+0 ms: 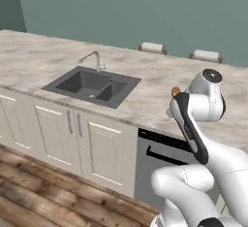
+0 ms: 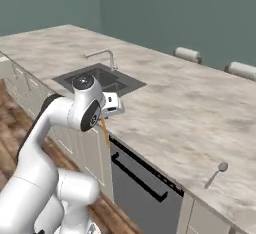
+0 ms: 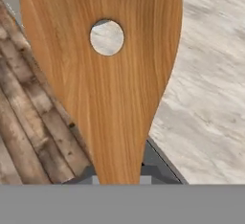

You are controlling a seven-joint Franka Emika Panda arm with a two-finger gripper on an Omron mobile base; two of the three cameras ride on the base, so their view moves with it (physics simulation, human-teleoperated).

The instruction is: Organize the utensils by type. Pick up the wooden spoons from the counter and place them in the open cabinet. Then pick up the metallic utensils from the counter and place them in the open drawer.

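My gripper [image 2: 103, 118] is shut on the orange-brown wooden spoon [image 2: 105, 133], which hangs down from it just off the counter's [image 2: 175, 108] front edge. In the hand view the wooden spoon's [image 3: 107, 89] wide bowl, with a round hole through it, covers most of the picture, over floor on one side and marbled counter [image 3: 210, 98] on the other. A tip of that spoon [image 1: 176, 91] pokes out above the arm in the left base view. A small grey metal spoon [image 2: 216, 174] lies on the counter near its front edge, far to the right. The open cabinet is out of view, and the open drawer shows in part at the far left edge of the right base view.
A dark sink [image 1: 92, 86] with a faucet [image 1: 95, 59] is set in the counter at left. A dishwasher front [image 2: 140, 183] with a black handle sits below the counter edge. Two white rolls [image 1: 152, 47] stand at the counter's back edge. Wooden floor [image 1: 43, 192] lies below.
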